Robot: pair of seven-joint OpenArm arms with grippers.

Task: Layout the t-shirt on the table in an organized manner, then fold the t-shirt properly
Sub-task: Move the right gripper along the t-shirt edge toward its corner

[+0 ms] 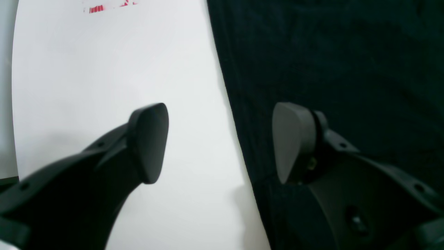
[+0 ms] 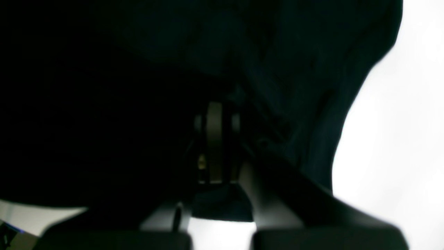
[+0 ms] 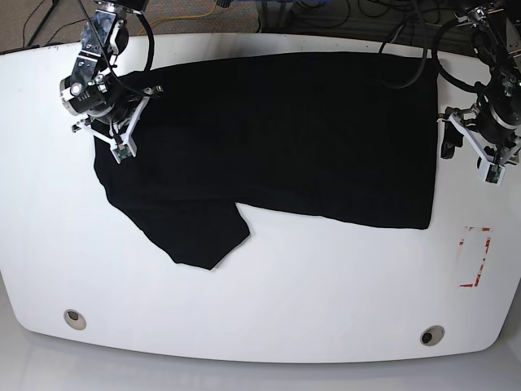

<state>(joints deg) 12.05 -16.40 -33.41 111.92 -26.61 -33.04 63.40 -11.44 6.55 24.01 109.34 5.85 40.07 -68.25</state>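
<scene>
The black t-shirt (image 3: 285, 130) lies spread on the white table (image 3: 285, 285), plain side up, with one sleeve pointing toward the front left. My right gripper (image 3: 114, 151) is at the shirt's left edge. In the right wrist view its pads (image 2: 215, 139) are pressed together with dark t-shirt fabric (image 2: 295, 69) bunched around them. My left gripper (image 1: 220, 142) stands open astride the shirt's right edge, one finger (image 1: 149, 142) over bare table (image 1: 104, 69) and the other over the t-shirt cloth (image 1: 329, 52). In the base view that left gripper (image 3: 448, 140) sits beside the hem.
A red-outlined rectangle mark (image 3: 476, 257) is on the table at the right, and the red mark (image 1: 100, 7) also shows in the left wrist view. Two round grey grommet holes (image 3: 74, 318) (image 3: 431, 335) lie near the front edge. Cables hang behind the table's far edge.
</scene>
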